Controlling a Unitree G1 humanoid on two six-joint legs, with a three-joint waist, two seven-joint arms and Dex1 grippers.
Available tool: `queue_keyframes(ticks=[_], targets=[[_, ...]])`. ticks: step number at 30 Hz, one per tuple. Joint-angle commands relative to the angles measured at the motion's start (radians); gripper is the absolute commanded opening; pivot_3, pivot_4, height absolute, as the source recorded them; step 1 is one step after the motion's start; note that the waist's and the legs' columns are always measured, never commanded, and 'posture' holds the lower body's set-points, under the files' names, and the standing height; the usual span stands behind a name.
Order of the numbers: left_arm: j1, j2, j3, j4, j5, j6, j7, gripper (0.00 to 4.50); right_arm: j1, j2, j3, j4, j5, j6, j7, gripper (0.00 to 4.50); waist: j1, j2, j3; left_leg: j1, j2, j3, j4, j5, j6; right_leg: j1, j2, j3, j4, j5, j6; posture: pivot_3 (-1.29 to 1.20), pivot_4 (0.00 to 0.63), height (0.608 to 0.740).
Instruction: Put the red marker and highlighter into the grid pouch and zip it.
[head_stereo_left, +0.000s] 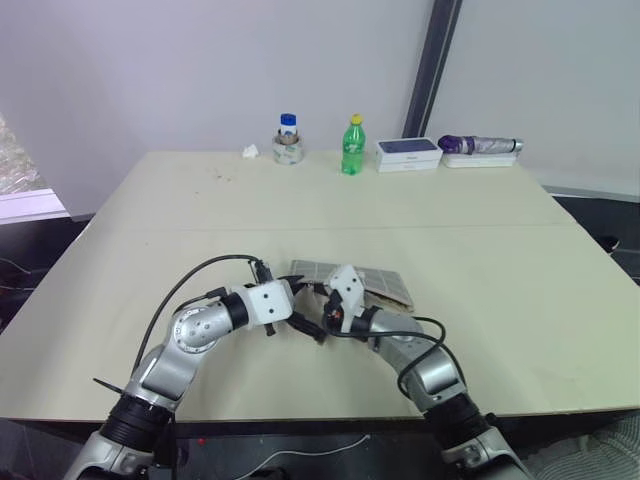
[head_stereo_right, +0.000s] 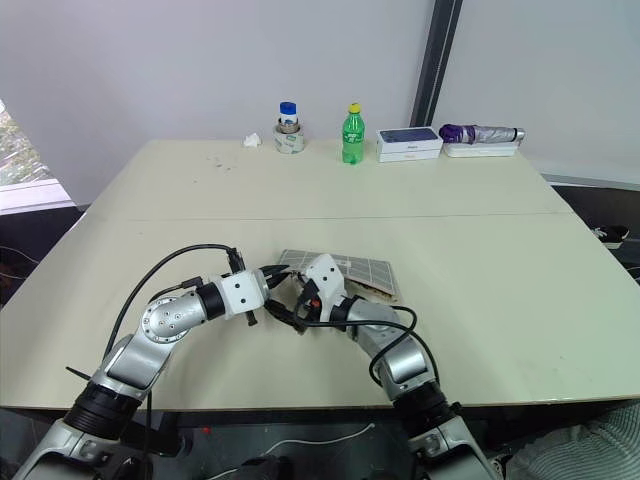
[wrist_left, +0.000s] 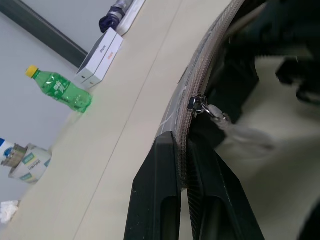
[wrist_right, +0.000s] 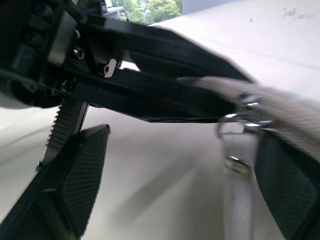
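The grid pouch (head_stereo_left: 372, 282), flat grey woven fabric with white grid lines, is held up over the front of the smooth beige table (head_stereo_left: 500, 260). The left gripper (wrist_left: 186, 165) pinches its zipper edge, ribbed black fingers closed on the fabric. The right gripper (wrist_right: 182, 170) stands wide apart, textured pads either side of the metal pull tab (wrist_right: 239, 145). A green bottle (head_stereo_left: 352, 146) stands by the pale wall.

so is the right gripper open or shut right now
Open. In the right wrist view the right gripper has its two pads wide apart, with the grid pouch's zipper pull tab hanging between them, not yet pinched.
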Motion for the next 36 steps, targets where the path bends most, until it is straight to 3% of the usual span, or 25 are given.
queue_keyframes(ticks=[1, 8, 18, 23, 25, 28, 31, 34, 35, 36], targets=[[-0.011, 0.003, 0.015, -0.032, 0.003, -0.009, 0.018, 0.0, -0.026, 0.022, -0.015, 0.002, -0.002, -0.045, -0.005, 3.67, 0.001, 0.0, 0.0, 0.0, 0.0, 0.0, 0.0, 0.0, 0.0, 0.0, 0.0, 0.0, 0.0, 0.0, 0.0, 0.0, 0.15, 0.74], [0.002, 0.01, 0.029, -0.025, 0.012, -0.006, 0.041, 0.0, 0.029, -0.078, -0.083, -0.077, 0.018, -0.003, 0.017, 0.08, 0.002, 0.0, 0.0, 0.0, 0.0, 0.0, 0.0, 0.0, 0.0, 0.0, 0.0, 0.0, 0.0, 0.0, 0.0, 0.0, 0.15, 0.74], [0.018, 0.039, 0.061, 0.025, 0.012, -0.029, 0.077, 0.0, 0.198, -0.451, -0.233, -0.198, 0.073, 0.068, 0.187, 0.08, 0.007, 0.0, 0.0, 0.0, 0.0, 0.001, 0.0, 0.0, 0.0, 0.0, -0.001, 0.0, 0.0, 0.0, 0.0, 0.0, 0.15, 0.74], [0.014, 0.038, 0.07, 0.058, -0.001, -0.034, 0.089, 0.0, 0.194, -0.536, -0.288, -0.119, 0.043, -0.02, 0.205, 0.08, -0.001, 0.0, 0.0, 0.0, 0.001, 0.001, 0.0, 0.0, 0.0, 0.0, 0.0, 0.0, 0.0, 0.0, 0.0, 0.0, 0.15, 0.74], [0.019, 0.017, 0.079, 0.053, -0.086, 0.021, 0.035, 0.0, 0.188, -0.549, -0.279, -0.096, 0.042, -0.04, 0.228, 0.08, 0.001, 0.0, 0.0, 0.0, 0.001, 0.001, 0.0, 0.0, 0.0, 0.0, 0.0, 0.0, 0.0, 0.0, 0.0, 0.0, 0.15, 0.74], [0.029, -0.005, 0.098, 0.034, -0.182, 0.084, -0.006, 1.13, 0.171, -0.56, -0.267, -0.054, 0.035, -0.084, 0.256, 0.96, 0.004, 0.0, 0.0, 0.0, 0.001, 0.001, 0.001, 0.0, 0.0, 0.001, 0.0, 0.0, 0.0, 0.0, 0.0, 0.0, 0.15, 0.74], [0.055, -0.018, 0.12, 0.005, -0.236, 0.139, -0.013, 2.67, 0.162, -0.566, -0.268, -0.047, 0.04, -0.093, 0.272, 2.48, 0.005, 0.0, 0.0, 0.0, 0.001, 0.001, 0.001, 0.0, 0.0, 0.001, 0.0, 0.0, 0.0, 0.0, 0.0, 0.0, 0.15, 0.74], [0.198, 0.031, 0.122, -0.182, -0.456, 0.425, -0.155, 4.23, 0.176, -0.605, -0.283, -0.07, 0.064, -0.062, 0.325, 4.02, -0.002, 0.0, 0.0, 0.0, 0.002, 0.001, 0.001, 0.0, 0.0, 0.001, -0.001, 0.001, -0.001, 0.0, 0.0, 0.0, 0.15, 0.74], [0.239, 0.053, 0.113, -0.234, -0.477, 0.431, -0.193, 4.29, 0.187, -0.623, -0.28, -0.074, 0.06, -0.061, 0.341, 4.46, -0.005, 0.0, 0.0, 0.0, 0.002, 0.001, 0.0, 0.0, 0.0, 0.001, -0.002, 0.001, -0.002, 0.0, 0.0, 0.0, 0.15, 0.74], [0.265, 0.043, 0.138, -0.274, -0.506, 0.453, -0.173, 4.29, 0.2, -0.64, -0.279, -0.078, 0.048, -0.09, 0.355, 4.46, -0.01, 0.0, 0.0, 0.0, 0.002, 0.001, 0.0, 0.0, 0.0, 0.001, -0.002, 0.001, -0.002, 0.0, 0.0, 0.0, 0.15, 0.74]])
